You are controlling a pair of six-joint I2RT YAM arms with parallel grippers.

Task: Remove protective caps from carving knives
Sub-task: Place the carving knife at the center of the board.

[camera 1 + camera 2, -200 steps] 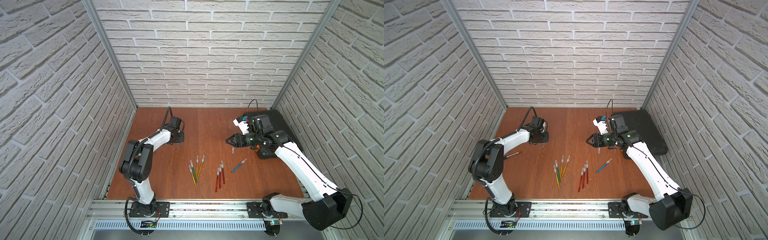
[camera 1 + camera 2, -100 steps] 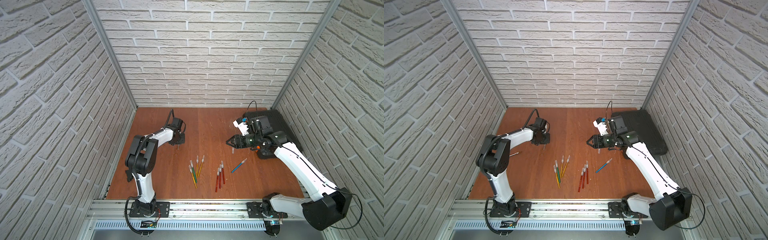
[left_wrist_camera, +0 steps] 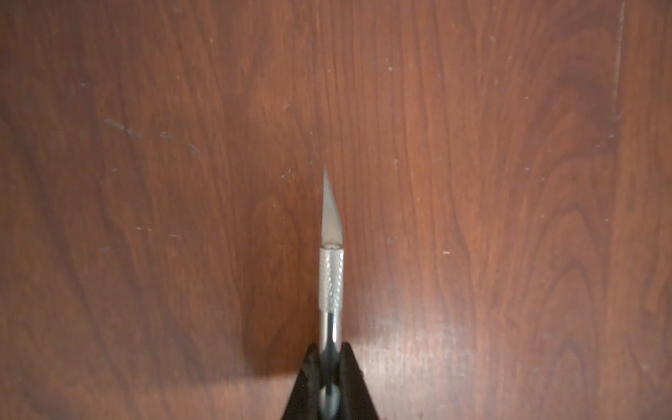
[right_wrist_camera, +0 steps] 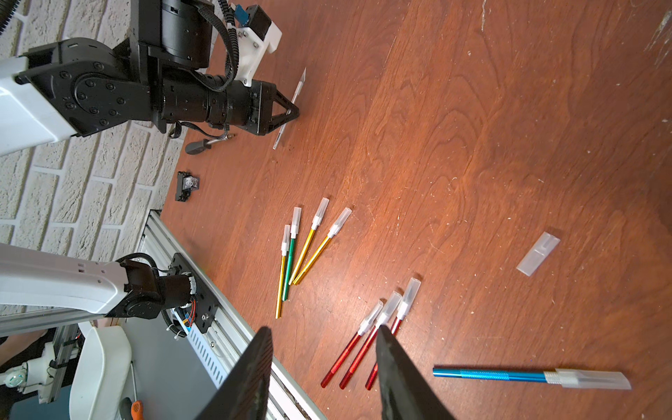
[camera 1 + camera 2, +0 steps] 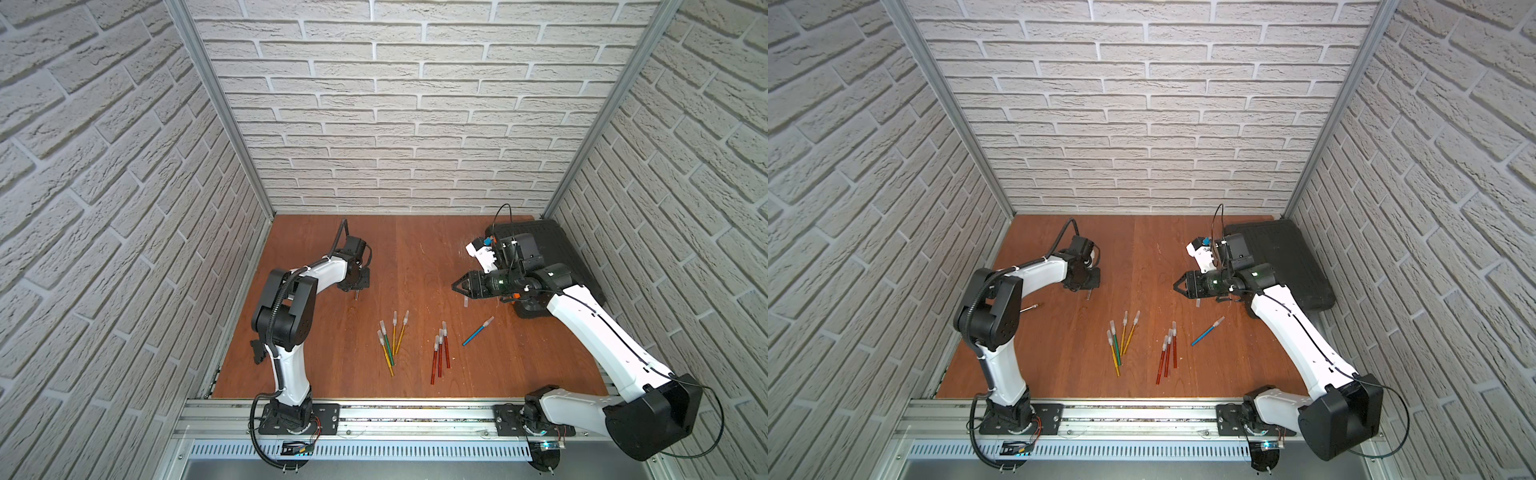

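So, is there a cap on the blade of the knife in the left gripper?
No, the left wrist view shows the silver knife in the left gripper with its pointed blade bare.

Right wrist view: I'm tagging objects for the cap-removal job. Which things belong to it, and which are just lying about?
Job: slim silver bare-bladed knife in the left gripper; loose translucent plastic cap; capped gold and green knives; capped red knives; capped blue knife.
Lying about: black-handled screwdriver; small black part.

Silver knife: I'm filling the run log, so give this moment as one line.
left gripper: shut on silver knife, blade bare | right gripper: open, empty | loose cap: on table | capped knives: eight
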